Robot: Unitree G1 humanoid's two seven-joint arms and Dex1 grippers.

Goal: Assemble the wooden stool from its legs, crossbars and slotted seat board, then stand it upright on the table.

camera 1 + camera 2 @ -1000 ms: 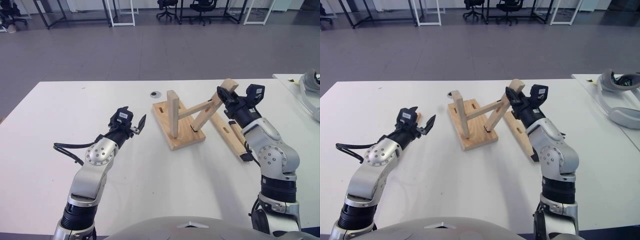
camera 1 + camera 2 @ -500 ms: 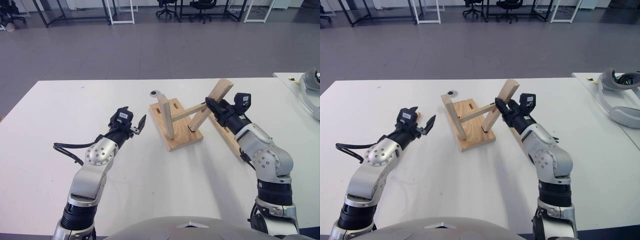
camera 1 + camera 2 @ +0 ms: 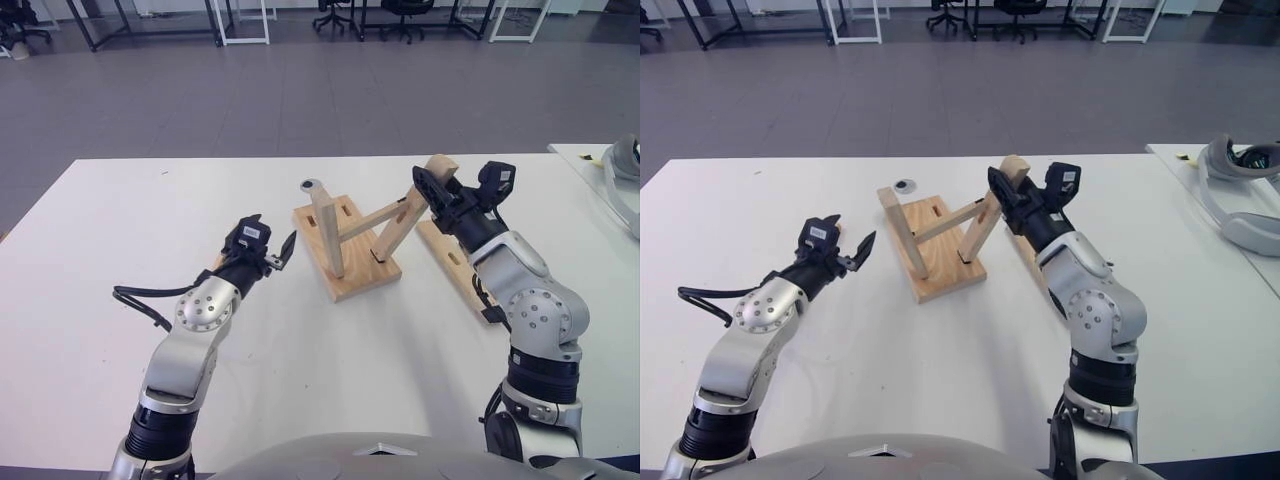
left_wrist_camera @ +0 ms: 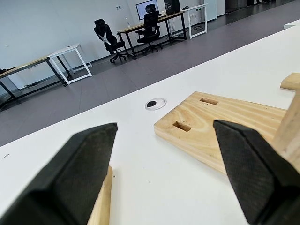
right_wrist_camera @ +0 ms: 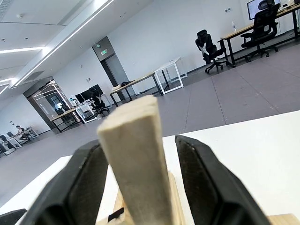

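1. Left gripper: fingers spread wide, nothing between them, low over the table, near the left edge of the seat board but apart from it. Small wooden piece lying on the white top just beside one finger.
2. Black cable looped above the table beside the left arm.
3. Surface: broad white table, matte, with a round grommet set into it just beyond the board's far corner. Second white table at far right, carrying a grey headset.
4. Room: open office space, grey floor, black office chairs and white-framed desks along the back.
5. Seat board: pale wood, rectangular, lying flat on the table at centre, skewed to the table edge. Two small empty slots cut in its face, seen from the left wrist.
6. Upright leg standing on the board's near-left part, square-cut top.
7. Crossbar sloping up rightward from the upright leg to the tilted leg.
8. Tilted leg: foot at the board's right edge, leaning away to the right, top end raised.
9. Right gripper: fingers open on both sides of the tilted leg near its top.
10. Slotted plank flat on the table right of the board, partly under the right arm.
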